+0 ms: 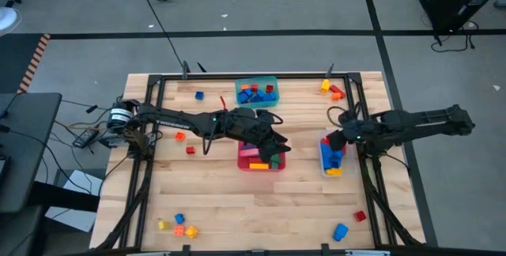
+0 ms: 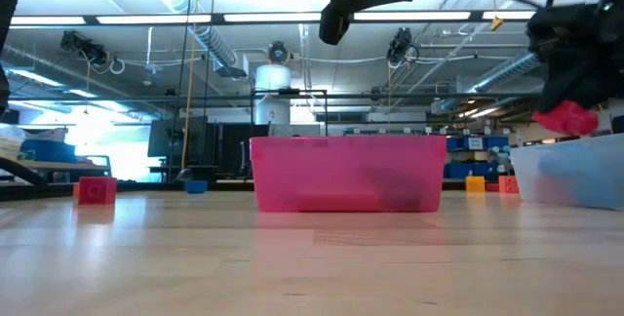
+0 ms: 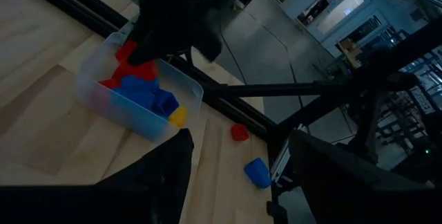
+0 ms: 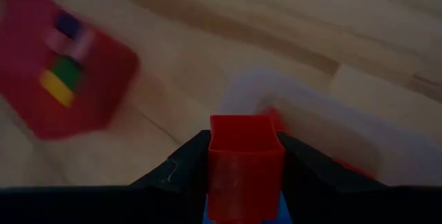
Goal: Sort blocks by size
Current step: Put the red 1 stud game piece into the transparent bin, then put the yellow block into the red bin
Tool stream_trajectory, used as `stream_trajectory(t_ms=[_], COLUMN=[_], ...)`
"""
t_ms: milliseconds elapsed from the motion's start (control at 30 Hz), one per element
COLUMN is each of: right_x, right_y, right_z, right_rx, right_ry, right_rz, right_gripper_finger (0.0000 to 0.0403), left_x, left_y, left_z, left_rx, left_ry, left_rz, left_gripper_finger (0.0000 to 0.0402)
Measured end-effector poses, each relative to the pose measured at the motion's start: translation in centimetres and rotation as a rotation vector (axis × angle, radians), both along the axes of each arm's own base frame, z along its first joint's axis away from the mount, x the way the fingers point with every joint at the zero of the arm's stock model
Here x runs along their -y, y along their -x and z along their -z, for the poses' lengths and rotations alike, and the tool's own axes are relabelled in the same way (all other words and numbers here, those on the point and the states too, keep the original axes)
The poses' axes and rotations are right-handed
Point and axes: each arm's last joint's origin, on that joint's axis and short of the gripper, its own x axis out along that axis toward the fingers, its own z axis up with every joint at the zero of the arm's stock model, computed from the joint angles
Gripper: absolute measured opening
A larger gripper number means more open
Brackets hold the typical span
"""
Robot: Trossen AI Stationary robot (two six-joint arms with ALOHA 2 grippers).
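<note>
red tub (image 1: 247,163) (under left arm), clear tub (image 1: 326,160)

Grey floor (image 1: 261,3) crossed by black tape lines (image 1: 371,7); bright ceiling strip lights (image 2: 292,16), exposed ducts (image 2: 210,43) overhead.

The left arm covers part of the red tub (image 1: 254,163) from above, and the blocks (image 1: 337,159) under the right claw (image 1: 335,140) are mostly hidden.
</note>
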Motion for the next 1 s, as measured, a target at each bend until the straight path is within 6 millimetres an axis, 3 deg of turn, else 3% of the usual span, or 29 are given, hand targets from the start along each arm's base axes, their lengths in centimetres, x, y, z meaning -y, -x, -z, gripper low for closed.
stream_trajectory(t_ms=[267,633,800,1000], right_x=[0.2,0.1,0.1,0.0], right_y=[-1.5,-1.6,-1.7,-1.8], right_z=[1.9,1.9,-0.1,-4.4], right_rx=[-0.257,-0.265,-0.190,-0.004], right_ry=[0.016,0.024,0.029,0.098], right_rz=[-0.104,-0.122,-0.126,-0.130], right_gripper_finger=[0.0167,0.0227,0.0235,0.0224], left_x=[0.0,-0.2,-1.0,-1.8], left_y=[0.0,0.1,0.2,0.8], left_z=[0.0,0.4,0.6,0.2], left_rx=[0.000,-0.034,-0.063,-0.099], left_ry=[0.000,-0.037,-0.051,-0.048], left_rz=[0.000,-0.003,-0.029,-0.050], left_gripper_finger=[0.0248,0.0248,0.0248,0.0247])
